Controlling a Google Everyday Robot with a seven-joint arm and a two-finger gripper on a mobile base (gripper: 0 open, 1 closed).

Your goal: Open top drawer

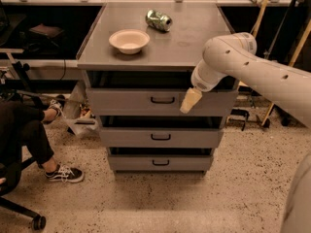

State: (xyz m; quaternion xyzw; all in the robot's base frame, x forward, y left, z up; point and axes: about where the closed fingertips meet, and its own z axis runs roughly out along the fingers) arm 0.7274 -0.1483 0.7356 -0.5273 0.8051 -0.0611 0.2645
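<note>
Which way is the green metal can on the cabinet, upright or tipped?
Tipped: the green metal can lies on its side. The gripper hangs before the wide grey top drawer.

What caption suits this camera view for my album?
Robot gripper poised before the top drawer, beside its black handle.

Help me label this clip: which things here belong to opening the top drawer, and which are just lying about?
Job: top drawer, its black handle, gripper in front of that drawer, right of the handle.
Lying about: bowl, can, middle drawer, bottom drawer.
</note>
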